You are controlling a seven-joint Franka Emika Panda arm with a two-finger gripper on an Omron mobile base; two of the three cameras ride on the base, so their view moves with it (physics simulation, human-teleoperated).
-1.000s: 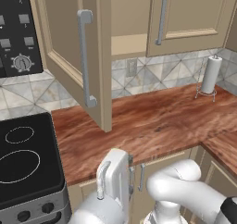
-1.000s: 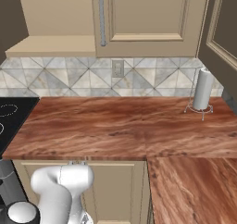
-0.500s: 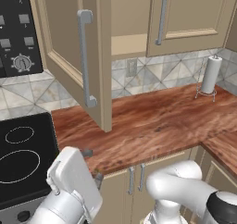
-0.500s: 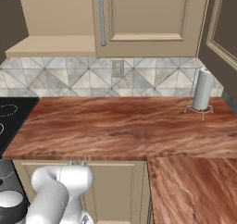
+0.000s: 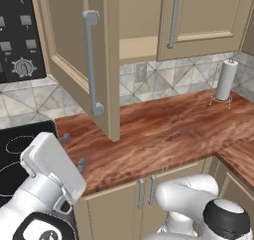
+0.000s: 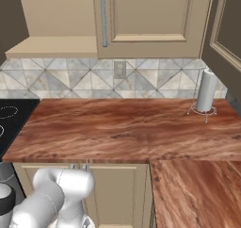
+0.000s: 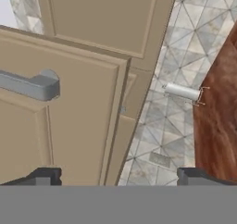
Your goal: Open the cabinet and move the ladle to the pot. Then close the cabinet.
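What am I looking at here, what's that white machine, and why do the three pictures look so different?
It is a computer-rendered kitchen with a white robot arm. Two pictures come from cameras riding on the robot's base, behind the arm to its left and right; both look over the same wooden counter. The third comes from a camera on the hand and is rolled sideways, so the room looks tipped.

The gripper, the arm's two-finger hand, is open and holds nothing. It sits well above the counter, in front of the open cabinet door.

One door of the cabinet is swung open; the other door is shut. On the counter stands a paper towel roll in its wire holder.
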